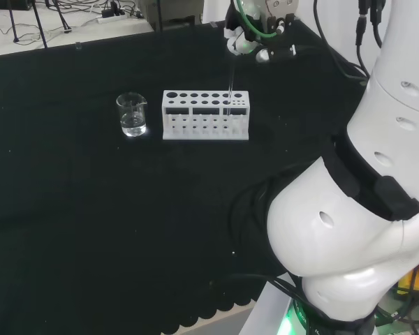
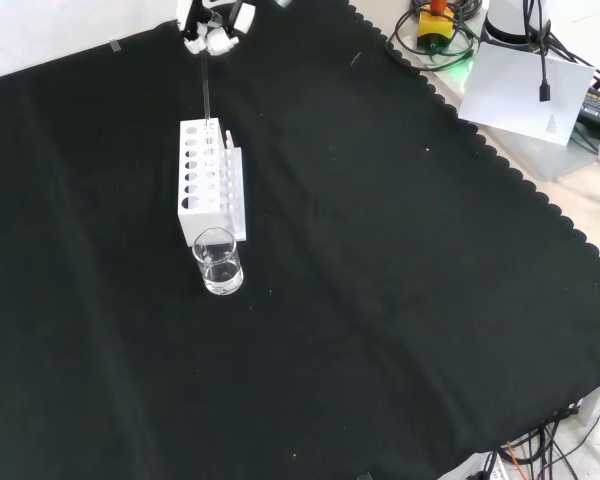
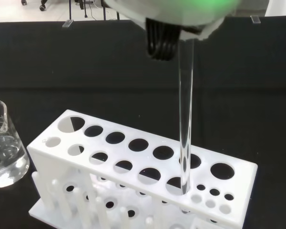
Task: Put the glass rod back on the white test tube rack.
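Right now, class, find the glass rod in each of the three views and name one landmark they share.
Head view: the glass rod hangs upright from the hand, its tip at the right end of the white rack.
Front view: it drops from the hand at the top edge into the rack's far end.
Wrist view: it runs upright into a rack hole.
Shared landmark: the beaker of clear liquid beside the rack.

White Franka arm, big rounded glossy links [image 1: 335,237] w/ small dark screw holes, black band at the joint betw. links. Green light at the base ring. Black cables run along upper arm and loop near base. Hand [image 1: 255,42]: black and white, white rounded fingertips [image 2: 208,38], black frame parts, green cable looped at wrist. Wrist view: blurred white underside of hand [image 3: 181,14] w/ green glow, black ridged gripper part below it.
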Controlling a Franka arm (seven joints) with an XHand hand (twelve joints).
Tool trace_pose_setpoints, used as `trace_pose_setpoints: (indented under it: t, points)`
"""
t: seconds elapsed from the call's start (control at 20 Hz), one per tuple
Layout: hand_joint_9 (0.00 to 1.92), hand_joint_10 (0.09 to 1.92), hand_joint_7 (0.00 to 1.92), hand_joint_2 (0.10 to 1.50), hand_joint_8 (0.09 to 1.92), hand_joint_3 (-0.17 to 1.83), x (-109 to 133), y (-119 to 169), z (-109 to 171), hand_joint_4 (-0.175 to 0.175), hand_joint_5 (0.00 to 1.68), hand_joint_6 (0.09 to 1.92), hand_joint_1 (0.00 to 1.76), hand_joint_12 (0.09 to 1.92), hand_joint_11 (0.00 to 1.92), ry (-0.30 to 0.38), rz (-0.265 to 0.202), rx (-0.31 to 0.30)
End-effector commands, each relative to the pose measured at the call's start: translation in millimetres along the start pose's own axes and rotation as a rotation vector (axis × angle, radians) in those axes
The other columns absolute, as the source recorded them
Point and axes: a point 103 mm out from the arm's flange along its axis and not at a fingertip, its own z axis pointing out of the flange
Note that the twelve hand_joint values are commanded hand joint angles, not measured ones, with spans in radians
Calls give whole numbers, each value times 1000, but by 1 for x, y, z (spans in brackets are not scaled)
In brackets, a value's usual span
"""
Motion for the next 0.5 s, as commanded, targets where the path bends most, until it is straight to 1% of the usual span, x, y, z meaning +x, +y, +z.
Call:
trace_pose_setpoints:
  t: [0.05, 0.5]
  points:
    - [1713, 855, 1191, 680, 1144, 745, 0, 18, 9, -175, 1095, 737, 1311, 784, 1683, -8, -11, 50]
    - [1713, 855, 1189, 681, 1146, 744, -5, 23, 15, -175, 1094, 737, 1311, 784, 1683, -6, -2, 80]
